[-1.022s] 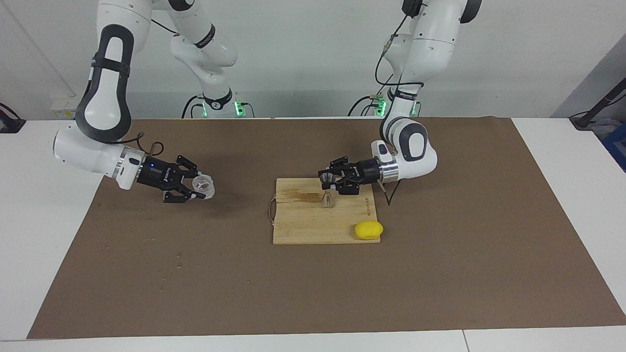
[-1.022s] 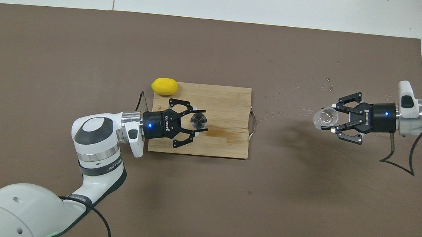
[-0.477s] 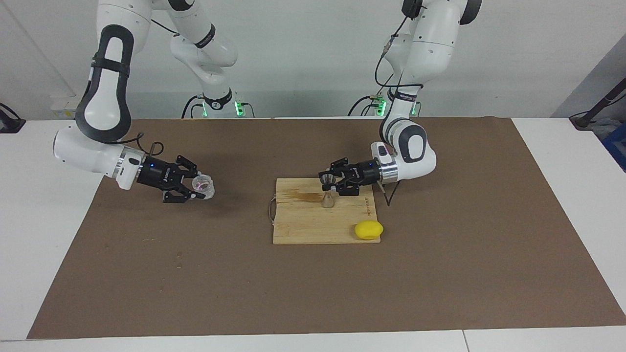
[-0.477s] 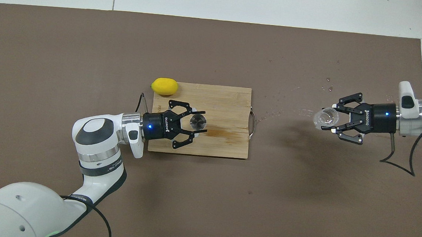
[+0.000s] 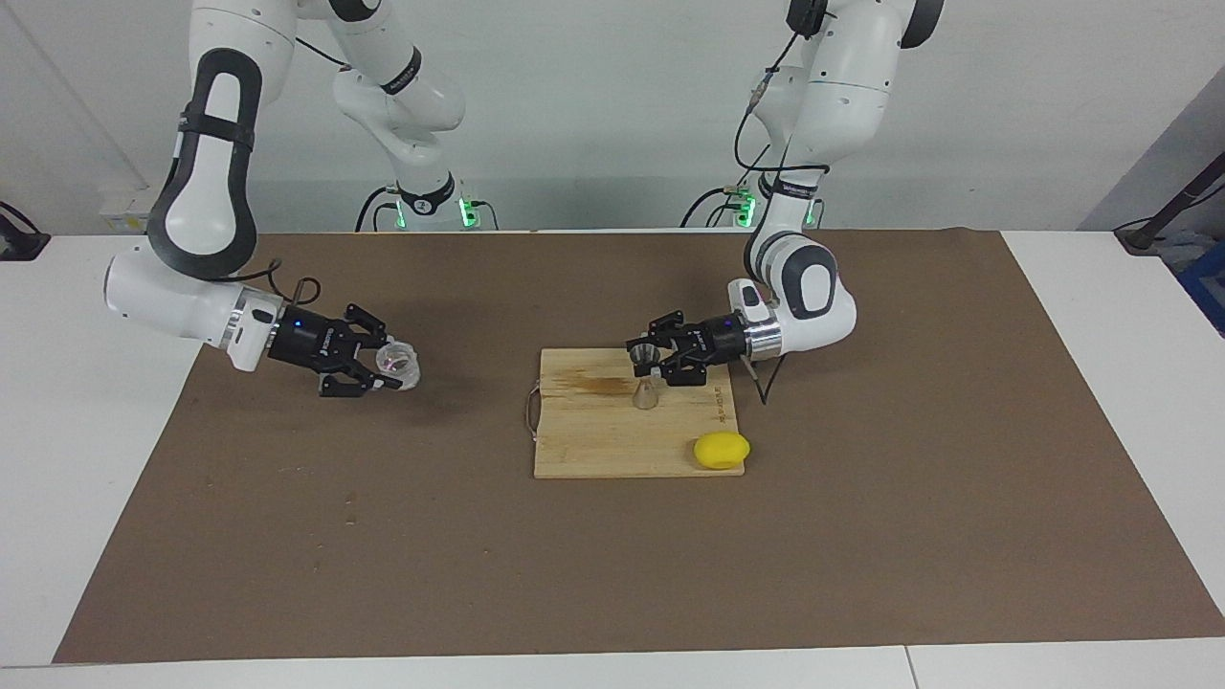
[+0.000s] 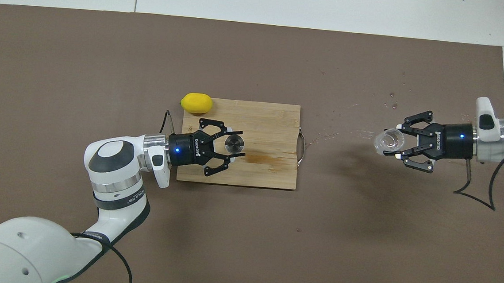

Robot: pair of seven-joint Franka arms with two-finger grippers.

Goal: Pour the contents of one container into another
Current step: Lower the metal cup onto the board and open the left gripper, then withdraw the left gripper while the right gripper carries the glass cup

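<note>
Left end effector (image 5: 653, 362) clamped on jigger (image 5: 646, 379) standing on cutting board (image 5: 593, 440); right end effector (image 5: 394, 368) clamped on glass cup (image 5: 400, 365)

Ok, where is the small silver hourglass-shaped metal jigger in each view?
Facing view: the small silver hourglass-shaped metal jigger stands right of centre, on the board.
Overhead view: left of centre, seen from the top, on the board.
Shared landmark: the wooden cutting board with the yellow lemon at one corner.
</note>
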